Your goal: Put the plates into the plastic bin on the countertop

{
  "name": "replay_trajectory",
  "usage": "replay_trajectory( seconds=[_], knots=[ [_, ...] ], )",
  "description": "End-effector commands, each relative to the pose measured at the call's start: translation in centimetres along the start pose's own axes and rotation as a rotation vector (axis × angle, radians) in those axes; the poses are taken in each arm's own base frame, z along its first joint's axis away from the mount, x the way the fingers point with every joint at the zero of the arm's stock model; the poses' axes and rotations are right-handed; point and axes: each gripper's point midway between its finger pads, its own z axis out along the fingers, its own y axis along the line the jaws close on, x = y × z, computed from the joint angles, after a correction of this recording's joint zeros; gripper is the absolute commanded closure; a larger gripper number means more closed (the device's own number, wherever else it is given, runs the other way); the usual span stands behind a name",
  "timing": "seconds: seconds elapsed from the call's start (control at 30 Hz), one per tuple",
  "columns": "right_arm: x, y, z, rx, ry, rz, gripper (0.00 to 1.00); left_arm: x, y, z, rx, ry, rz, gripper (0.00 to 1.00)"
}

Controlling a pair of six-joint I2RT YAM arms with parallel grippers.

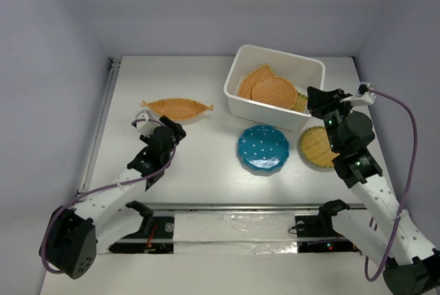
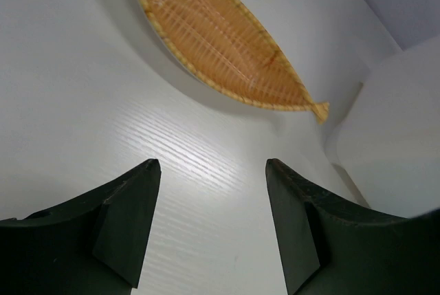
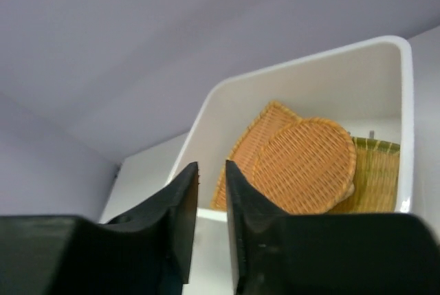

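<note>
Three plates (image 1: 273,90) in the plastic bin (image 1: 268,111) — three outside

Plates (image 1: 273,91) in bin (image 1: 265,111), round plate (image 1: 263,148) before it, long plate (image 1: 177,108) left

You are looking at a robot test bench in a laboratory. A bare white table (image 1: 199,171) is boxed in on three sides by plain, pale grey walls (image 1: 48,68), with a metal rail (image 1: 100,123) along its left edge. A left arm (image 1: 117,192) and a right arm (image 1: 375,195) are bolted at its near edge. A purple cable (image 1: 413,137) loops openly off the right one, and tape (image 1: 234,230) covers the mounting strip between the bases.
</note>
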Motion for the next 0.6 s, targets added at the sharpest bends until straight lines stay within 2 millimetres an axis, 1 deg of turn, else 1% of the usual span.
replay_trajectory(
  seconds=[0.0,0.03,0.07,0.1,0.13,0.17,0.2,0.23,0.27,0.33,0.37,0.43,0.47,0.53,0.57],
  knots=[
    [1.6,-0.1,-0.8,-0.037,0.075,-0.074,0.69,-0.9,-0.3,2.0,0.018,-0.011,-0.160,0.41],
    [1.9,-0.3,-0.9,-0.037,0.080,-0.078,0.67,-0.7,0.1,2.5,0.011,0.003,-0.178,0.41],
    [2.0,-0.2,-1.0,-0.046,0.086,-0.078,0.66,0.1,0.8,3.2,-0.014,0.028,-0.177,0.41],
    [2.2,-0.1,-1.1,-0.053,0.090,-0.078,0.65,0.2,0.7,3.6,-0.003,0.044,-0.191,0.41],
    [2.3,-0.1,-1.1,-0.060,0.093,-0.079,0.64,0.1,1.0,4.2,-0.016,0.045,-0.200,0.41],
    [2.6,0.0,-1.1,-0.071,0.098,-0.075,0.64,0.9,1.3,4.7,-0.033,0.067,-0.190,0.41],
    [2.7,0.1,-1.1,-0.079,0.100,-0.071,0.64,0.9,1.4,5.1,-0.041,0.071,-0.192,0.41],
    [2.8,0.2,-1.1,-0.083,0.105,-0.071,0.63,0.8,1.0,5.5,-0.039,0.071,-0.195,0.41],
    [3.1,0.3,-1.0,-0.094,0.113,-0.071,0.63,1.4,1.3,5.9,-0.053,0.085,-0.188,0.41],
    [3.6,0.4,-1.0,-0.104,0.126,-0.069,0.63,1.1,0.6,6.6,-0.036,0.083,-0.204,0.41],
    [3.6,0.5,-0.9,-0.111,0.123,-0.067,0.63,1.4,1.0,7.0,-0.050,0.091,-0.204,0.41],
    [4.3,0.3,-0.8,-0.111,0.140,-0.064,0.63,1.3,0.3,7.6,-0.039,0.091,-0.209,0.40],
    [4.4,0.3,-0.7,-0.115,0.142,-0.062,0.63,1.5,1.0,8.1,-0.062,0.095,-0.206,0.40],
    [4.9,0.1,-0.7,-0.114,0.153,-0.062,0.63,1.2,0.9,8.7,-0.062,0.086,-0.213,0.40],
    [5.1,0.2,-0.7,-0.123,0.159,-0.060,0.63,1.7,1.1,9.0,-0.070,0.097,-0.209,0.40]
  ],
)
